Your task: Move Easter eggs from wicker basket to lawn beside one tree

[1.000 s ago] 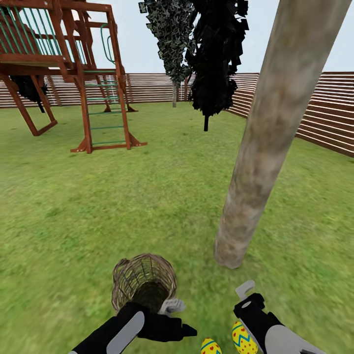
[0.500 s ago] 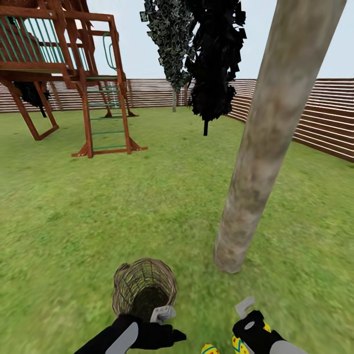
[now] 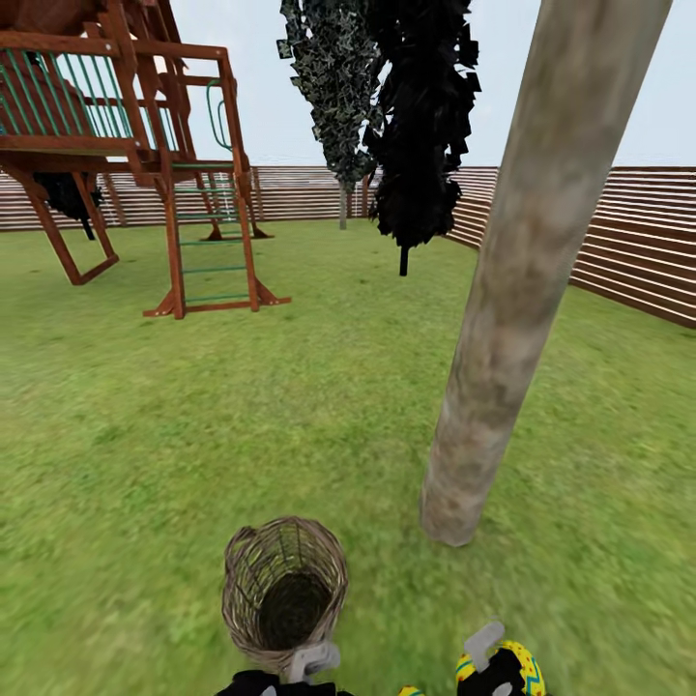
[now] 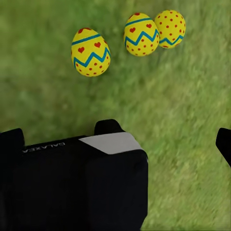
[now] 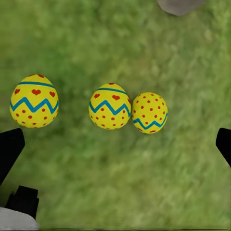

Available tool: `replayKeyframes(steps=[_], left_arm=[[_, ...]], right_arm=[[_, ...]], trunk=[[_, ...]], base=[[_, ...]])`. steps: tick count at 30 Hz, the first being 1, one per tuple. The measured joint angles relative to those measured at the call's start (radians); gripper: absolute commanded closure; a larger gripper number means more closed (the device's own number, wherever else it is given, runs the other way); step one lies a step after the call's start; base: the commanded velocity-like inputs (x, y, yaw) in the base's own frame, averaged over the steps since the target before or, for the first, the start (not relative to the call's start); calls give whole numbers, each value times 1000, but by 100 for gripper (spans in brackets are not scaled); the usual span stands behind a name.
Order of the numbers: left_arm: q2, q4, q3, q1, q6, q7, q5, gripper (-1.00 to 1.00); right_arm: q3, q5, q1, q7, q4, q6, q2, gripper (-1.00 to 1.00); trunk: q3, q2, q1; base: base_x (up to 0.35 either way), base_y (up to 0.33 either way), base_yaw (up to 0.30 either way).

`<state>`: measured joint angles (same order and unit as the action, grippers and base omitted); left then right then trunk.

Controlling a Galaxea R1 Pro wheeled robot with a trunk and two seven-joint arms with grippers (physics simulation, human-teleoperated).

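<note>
Three yellow Easter eggs lie on the lawn (image 5: 144,187) in a loose row: one with hearts (image 5: 34,100), one with hearts (image 5: 109,106), one with dots (image 5: 149,112) touching it. The left wrist view shows the same eggs (image 4: 90,52) (image 4: 141,33) (image 4: 170,28). Two eggs show by my right gripper (image 3: 488,657), short of the tree (image 3: 503,319). The wicker basket (image 3: 285,592) stands upright left of the trunk, its inside dark. My left gripper (image 3: 309,667) is at its near rim. Both grippers (image 4: 115,144) (image 5: 115,147) are open and hold nothing.
A wooden play set (image 3: 145,145) with a ladder stands far left. Two dark conifers (image 3: 416,116) and a slatted fence (image 3: 619,242) close the back and right. Open grass (image 3: 193,416) stretches between the basket and the play set. A black arm block (image 4: 82,183) covers part of the left wrist view.
The head view has tilted up a little. Both arms have drawn back toward the picture's lower edge, farther from the basket and the trunk. The eggs stay on the grass.
</note>
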<state>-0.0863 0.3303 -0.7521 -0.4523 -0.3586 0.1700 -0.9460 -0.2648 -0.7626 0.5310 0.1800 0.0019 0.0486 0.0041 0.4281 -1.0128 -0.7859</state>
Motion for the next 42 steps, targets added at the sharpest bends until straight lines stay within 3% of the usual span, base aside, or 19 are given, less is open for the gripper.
replayKeyframes(steps=[13, 17, 24, 26, 29, 42], left_arm=[[-1, -17, 0, 16, 15, -1, 0, -100], [-4, -70, 0, 16, 98, -2, 2, -100], [-3, -122, 1, 19, 146, -2, 2, -100], [-5, -143, 1, 30, 215, -4, 2, -100], [-11, -161, 1, 51, 295, -34, 2, -100], [-16, -197, 8, 76, 374, -206, -3, -100]], right_arm=[[0, -6, -10, 0, 7, 7, 0, -100], [1, -5, -11, 0, 8, 7, 0, -100], [1, -6, -48, 0, 9, 21, 0, -100], [2, -6, -65, -1, 9, 33, 1, -100], [2, -6, -84, -2, 9, 39, 1, -100], [2, -5, -161, -5, 9, 93, -3, -100]], trunk=[[-62, 91, 49], [-81, 119, 65], [-114, 168, 92], [-123, 182, 100], [-138, 203, 111], [-200, 294, 161]], base=[[-120, 0, 0], [-325, 0, 0], [-212, 0, 0], [-25, 0, 0], [-8, 0, 0], [0, 0, 0]])
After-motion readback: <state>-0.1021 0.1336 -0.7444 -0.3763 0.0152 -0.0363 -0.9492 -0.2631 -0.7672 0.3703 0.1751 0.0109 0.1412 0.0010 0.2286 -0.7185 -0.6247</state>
